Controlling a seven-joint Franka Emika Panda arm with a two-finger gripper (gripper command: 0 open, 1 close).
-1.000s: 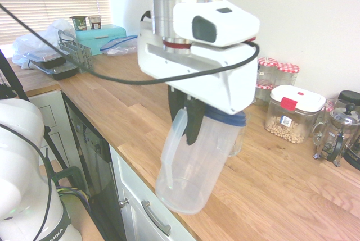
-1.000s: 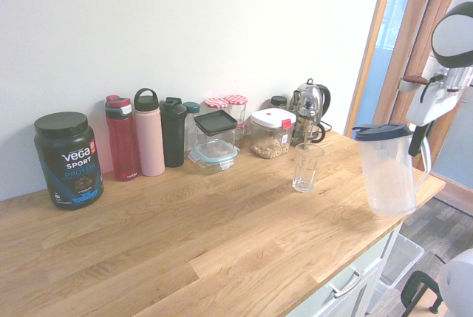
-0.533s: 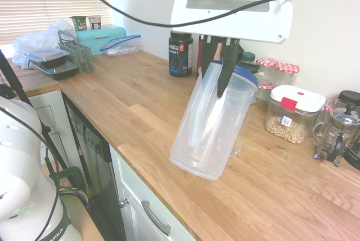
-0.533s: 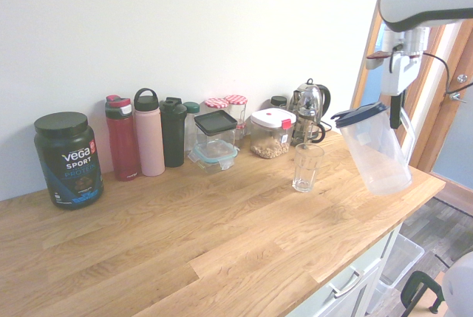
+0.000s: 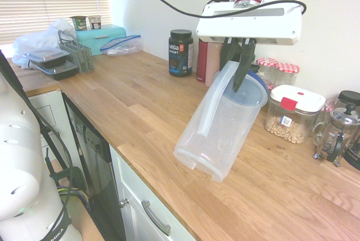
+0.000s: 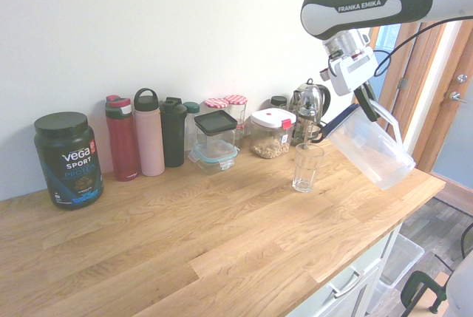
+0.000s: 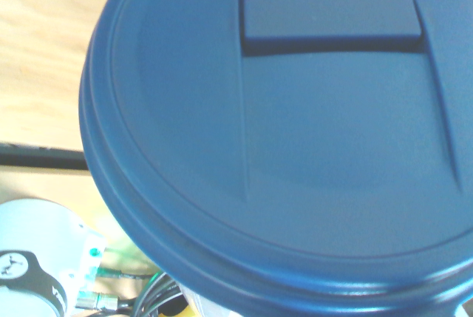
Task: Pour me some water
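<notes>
Item one: clear plastic pitcher point(image 5: 216, 128) with a dark blue lid point(image 7: 281, 132), hanging tilted from my gripper point(image 5: 239, 67). My fingers are clamped on the upper end of its handle, just under the lid rim. The pitcher's base swings out below and away from my fingers, off the wooden counter point(image 5: 140, 112). No water level can be made out through its walls.

Item two: drinking glass point(image 6: 307, 167), upright on the counter, below my fingers and just beside the pitcher's lid end in the second exterior view. It looks empty. In the first exterior view the pitcher covers it.

Item three: white-lidded clear canister point(image 5: 292, 113), beyond my fingers near the wall, holding pale round pieces.

Item four: two jars with red checked lids point(image 5: 277, 67), behind my fingers; contents not legible.

Item five: black protein tub point(image 6: 67, 159), red bottle point(image 6: 123, 138), pink bottle point(image 6: 148, 132) and dark bottle point(image 6: 174, 131), in a row along the wall, well apart from my fingers; all opaque.

Item six: glass box with black lid point(image 6: 216, 140), between the bottles and the canister.

Item seven: French press point(image 5: 337, 134) and a kettle point(image 6: 309, 110) behind the glass.

The wrist view is filled almost wholly by the blue lid, and its spout end is cut off.
</notes>
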